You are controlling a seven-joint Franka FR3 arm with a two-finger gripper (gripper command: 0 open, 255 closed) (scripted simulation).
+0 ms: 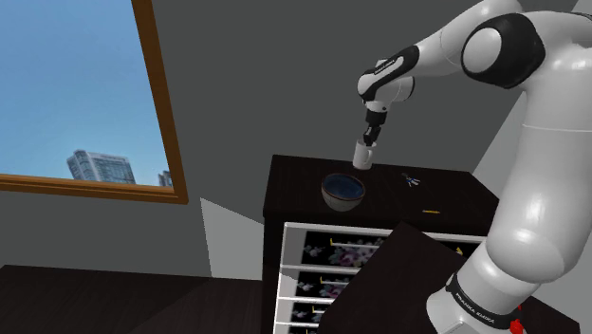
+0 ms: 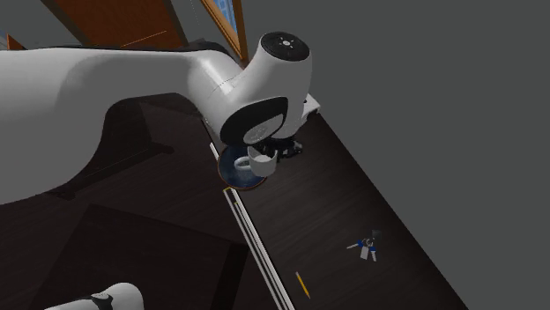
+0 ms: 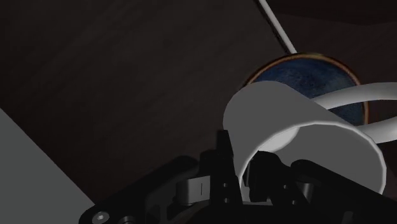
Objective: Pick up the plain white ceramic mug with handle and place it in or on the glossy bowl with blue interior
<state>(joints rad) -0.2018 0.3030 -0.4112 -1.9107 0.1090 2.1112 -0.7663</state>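
A white mug [image 1: 361,154] hangs in the air above the dark cabinet top [image 1: 294,180], with my black gripper [image 1: 368,139] shut on its rim. In the wrist view the mug [image 3: 299,137] sits between the fingers, its handle [image 3: 356,102] curving out over the bowl. The bowl [image 1: 343,191] has a pale greyish outside and a glossy blue inside. It stands on the cabinet top below the mug, a little nearer the front edge. In the second exterior view the mug [image 2: 263,160] hangs under the arm's wrist, partly over the blue bowl [image 2: 238,169].
A small blue and white object [image 1: 411,179] and a thin yellow stick [image 1: 432,211] lie on the cabinet top towards the shoulder view's right. White-framed drawers [image 1: 323,256] sit under the top. A wood-framed window [image 1: 85,95] is on the grey wall.
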